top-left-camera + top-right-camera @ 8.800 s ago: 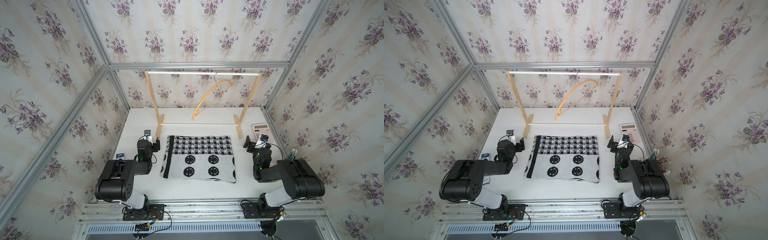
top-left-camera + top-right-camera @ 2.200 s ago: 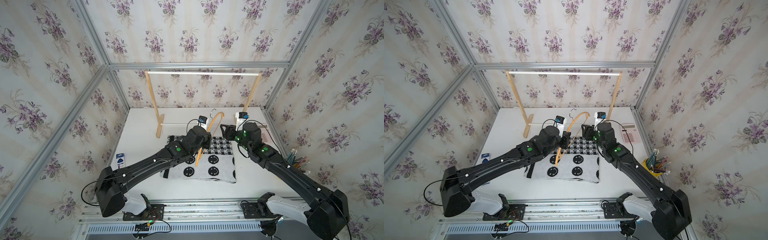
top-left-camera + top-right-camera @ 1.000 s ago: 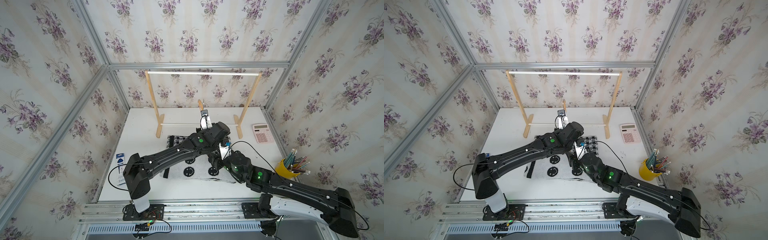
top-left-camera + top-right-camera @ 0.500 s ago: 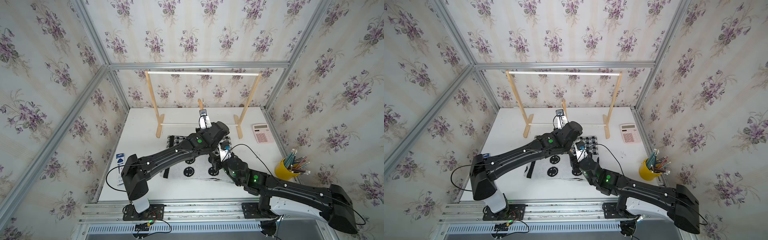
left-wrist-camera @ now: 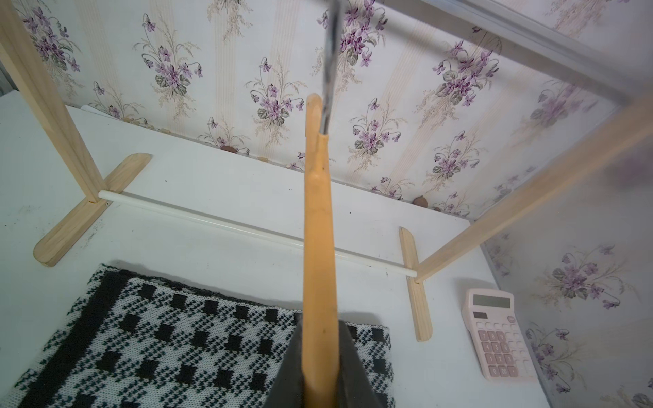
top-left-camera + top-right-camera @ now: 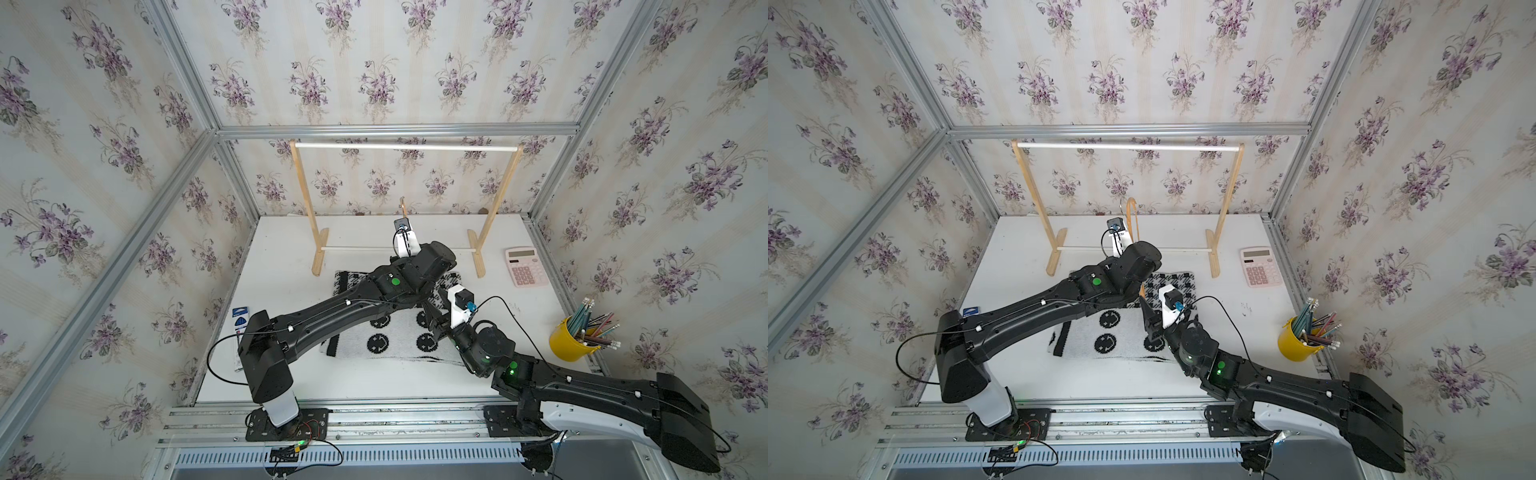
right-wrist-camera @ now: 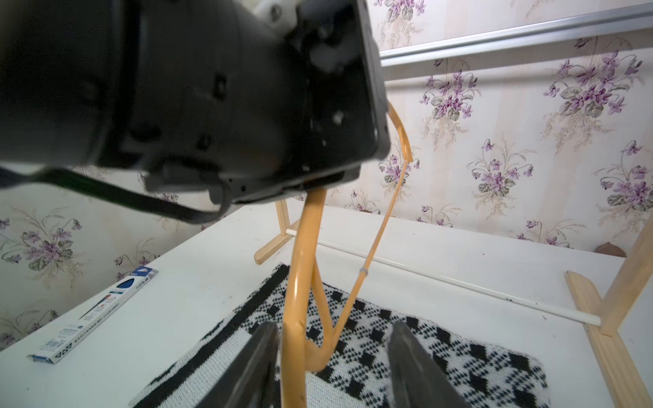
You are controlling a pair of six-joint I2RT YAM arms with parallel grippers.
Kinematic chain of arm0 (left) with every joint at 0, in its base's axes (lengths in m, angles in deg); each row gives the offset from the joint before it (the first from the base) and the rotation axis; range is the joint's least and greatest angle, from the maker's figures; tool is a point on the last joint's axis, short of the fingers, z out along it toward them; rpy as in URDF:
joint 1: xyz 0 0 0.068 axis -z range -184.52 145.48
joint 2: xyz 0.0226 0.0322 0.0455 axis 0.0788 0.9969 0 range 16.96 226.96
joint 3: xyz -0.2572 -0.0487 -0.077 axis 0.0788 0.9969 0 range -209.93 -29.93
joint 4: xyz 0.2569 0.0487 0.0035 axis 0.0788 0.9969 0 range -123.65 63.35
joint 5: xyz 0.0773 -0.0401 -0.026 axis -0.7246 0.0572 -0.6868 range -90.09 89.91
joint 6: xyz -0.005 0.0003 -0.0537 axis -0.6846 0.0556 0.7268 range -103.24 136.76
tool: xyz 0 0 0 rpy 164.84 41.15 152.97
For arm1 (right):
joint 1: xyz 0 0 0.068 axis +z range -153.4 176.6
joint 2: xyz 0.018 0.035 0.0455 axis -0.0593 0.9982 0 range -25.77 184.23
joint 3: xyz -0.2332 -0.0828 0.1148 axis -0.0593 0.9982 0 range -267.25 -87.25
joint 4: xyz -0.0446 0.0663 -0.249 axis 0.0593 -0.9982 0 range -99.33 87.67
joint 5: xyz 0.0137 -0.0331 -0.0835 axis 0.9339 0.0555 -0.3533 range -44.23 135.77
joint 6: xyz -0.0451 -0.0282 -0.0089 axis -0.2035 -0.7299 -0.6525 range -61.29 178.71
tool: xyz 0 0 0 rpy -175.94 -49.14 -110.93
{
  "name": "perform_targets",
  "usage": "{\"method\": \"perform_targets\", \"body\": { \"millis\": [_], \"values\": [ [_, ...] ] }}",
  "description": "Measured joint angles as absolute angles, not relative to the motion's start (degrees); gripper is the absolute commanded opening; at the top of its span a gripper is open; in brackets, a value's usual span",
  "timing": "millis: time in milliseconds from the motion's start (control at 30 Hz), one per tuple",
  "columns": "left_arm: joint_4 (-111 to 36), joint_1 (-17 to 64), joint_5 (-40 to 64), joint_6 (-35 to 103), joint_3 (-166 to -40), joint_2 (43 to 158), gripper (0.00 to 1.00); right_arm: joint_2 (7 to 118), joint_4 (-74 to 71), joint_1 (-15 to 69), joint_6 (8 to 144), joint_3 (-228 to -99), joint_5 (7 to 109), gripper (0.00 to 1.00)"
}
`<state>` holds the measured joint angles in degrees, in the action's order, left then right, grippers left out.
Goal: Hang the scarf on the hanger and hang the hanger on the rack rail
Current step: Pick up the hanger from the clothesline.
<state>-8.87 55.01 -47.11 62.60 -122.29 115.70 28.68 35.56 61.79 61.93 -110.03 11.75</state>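
The left gripper (image 5: 319, 367) is clamping the orange arm of the hanger (image 5: 318, 247), holding it on edge above the scarf (image 6: 395, 336), with the silver hook pointing up toward the back wall. In a top view the upper end of the hanger (image 6: 1133, 220) is showing just behind the left wrist, in front of the wooden rack (image 6: 1034, 199).

The scarf is lying flat on the white tabletop (image 6: 282, 257), its check half toward the rack and its smiley-face half toward the robot, black stripe at the left edge.

The right gripper (image 7: 332, 356) is reaching in from the front with its jaws standing apart, the lower curve of the hanger (image 7: 300, 282) sitting between them close against one finger (image 7: 254, 364); whether it is touching, I cannot tell.

A pink calculator (image 6: 525, 266), a yellow cup of pencils (image 6: 569, 343) and a small blue box (image 6: 969, 311) are lying well apart from the scarf.
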Motion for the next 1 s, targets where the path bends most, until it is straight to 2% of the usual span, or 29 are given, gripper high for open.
{"method": "perform_targets", "body": {
  "millis": [767,900,1000],
  "values": [
    [-5.9,55.1,-42.7,63.1,-124.0,116.7,0.00,37.8,44.3,61.8,61.7,-111.0,6.8,0.52],
    [-5.4,55.1,-42.2,63.4,-124.6,117.1,0.00,38.3,44.4,61.8,62.0,-111.0,6.2,0.47],
    [-5.4,55.1,-41.8,64.0,-124.6,117.1,0.00,38.3,44.3,61.9,62.1,-111.0,6.2,0.39]
  ]
}}
